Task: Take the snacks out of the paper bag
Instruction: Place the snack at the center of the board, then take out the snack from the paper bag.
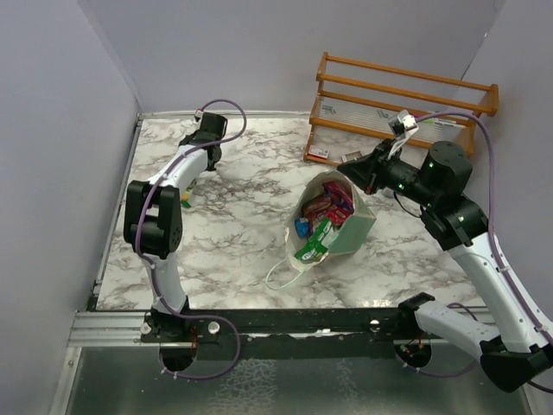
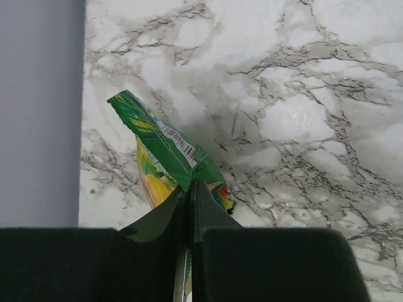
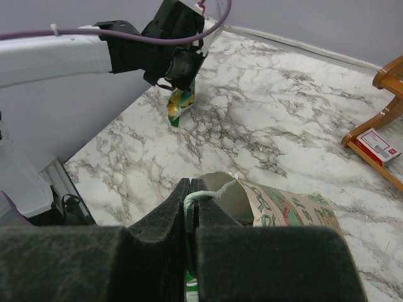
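Note:
The mint-green paper bag (image 1: 354,229) lies tilted on the marble table, its mouth facing the front left. Red, blue and green snacks (image 1: 324,216) show inside it. My right gripper (image 1: 356,171) is shut on the bag's white cord handle (image 3: 208,195) at the rim, and the printed side (image 3: 286,207) lies just right of it. My left gripper (image 2: 190,189) is at the far left, shut on a green-and-yellow snack packet (image 2: 167,148). The packet hangs just above the table near the left wall and also shows in the right wrist view (image 3: 179,105) and the top view (image 1: 185,201).
A wooden slatted rack (image 1: 406,99) stands at the back right, with a white-and-red card (image 3: 376,145) under its near edge. A second cord handle (image 1: 281,275) trails in front of the bag. Grey walls close in the left and back sides.

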Controlling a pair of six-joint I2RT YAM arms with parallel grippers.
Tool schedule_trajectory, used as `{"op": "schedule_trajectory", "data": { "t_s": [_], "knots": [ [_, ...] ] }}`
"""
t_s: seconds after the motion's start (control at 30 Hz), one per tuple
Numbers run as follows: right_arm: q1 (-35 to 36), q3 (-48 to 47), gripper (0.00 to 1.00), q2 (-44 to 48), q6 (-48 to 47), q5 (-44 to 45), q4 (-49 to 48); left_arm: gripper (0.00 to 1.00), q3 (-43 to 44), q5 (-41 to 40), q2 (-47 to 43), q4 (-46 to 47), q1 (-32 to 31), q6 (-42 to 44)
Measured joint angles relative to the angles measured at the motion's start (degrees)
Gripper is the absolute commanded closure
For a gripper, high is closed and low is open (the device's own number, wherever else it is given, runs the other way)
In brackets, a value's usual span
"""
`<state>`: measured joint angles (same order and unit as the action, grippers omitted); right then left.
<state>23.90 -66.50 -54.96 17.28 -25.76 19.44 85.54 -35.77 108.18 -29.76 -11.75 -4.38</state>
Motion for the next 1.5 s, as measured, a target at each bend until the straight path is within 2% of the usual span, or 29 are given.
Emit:
{"op": "schedule_trajectory", "data": {
  "t_s": [0.03, 0.07, 0.17, 0.3, 0.43, 0.6, 0.67, 0.83, 0.93, 1.07, 1.23, 1.4, 1.5],
  "knots": [
    [0.0, -0.1, 0.99, -0.2, 0.0, 0.0, 0.1, 0.59, 0.2, 0.2, 0.3, -0.1, 0.0, -0.1],
    [0.0, -0.2, 0.98, -0.4, 0.0, 0.0, 0.1, 0.52, 1.3, 1.3, 2.2, -0.5, 0.0, -0.1],
    [0.0, -0.4, 0.98, -0.6, 0.0, 0.0, 0.1, 0.45, 0.4, 4.1, 2.2, -0.7, 0.0, -0.2],
    [0.0, -0.4, 0.98, -0.5, 0.5, 0.0, 0.0, 0.41, -3.1, 9.3, -3.8, 0.5, 0.0, -0.4],
    [0.0, 0.6, 0.98, 0.2, 1.0, -0.2, -0.7, 0.35, -9.3, 19.1, -18.6, 4.9, -0.1, -1.8],
    [0.0, 2.4, 0.98, 1.3, 2.1, -0.6, -1.8, 0.32, -20.7, 36.9, -41.8, 16.9, -1.9, -6.2],
    [0.0, 2.4, 0.98, 1.1, 2.3, -0.8, -1.9, 0.32, -25.9, 44.5, -48.4, 21.7, -2.5, -9.2],
    [0.0, 2.4, 0.98, 1.0, 2.6, -0.9, -2.0, 0.32, -35.9, 58.6, -56.5, 29.6, -5.6, -18.9],
    [0.0, 2.4, 0.98, 0.9, 3.3, -0.9, -2.8, 0.31, -38.3, 61.1, -57.1, 30.8, -10.4, -22.6],
    [0.0, 1.3, 0.98, -0.2, 3.9, -0.9, -2.8, 0.34, -37.1, 61.5, -58.7, 30.9, -17.2, -25.7],
    [0.0, -0.1, 0.98, -1.8, 6.2, -0.2, -3.1, 0.34, -29.3, 61.5, -56.9, 29.8, -19.1, -28.9],
    [0.0, 0.2, 0.98, -2.4, 9.0, -0.4, -5.2, 0.35, -27.9, 59.6, -56.2, 25.7, -22.3, -32.7],
    [0.0, 1.0, 0.98, -3.2, 9.7, -0.5, -6.7, 0.35, -27.8, 56.0, -55.0, 22.9, -26.6, -33.9]
  ]
}}
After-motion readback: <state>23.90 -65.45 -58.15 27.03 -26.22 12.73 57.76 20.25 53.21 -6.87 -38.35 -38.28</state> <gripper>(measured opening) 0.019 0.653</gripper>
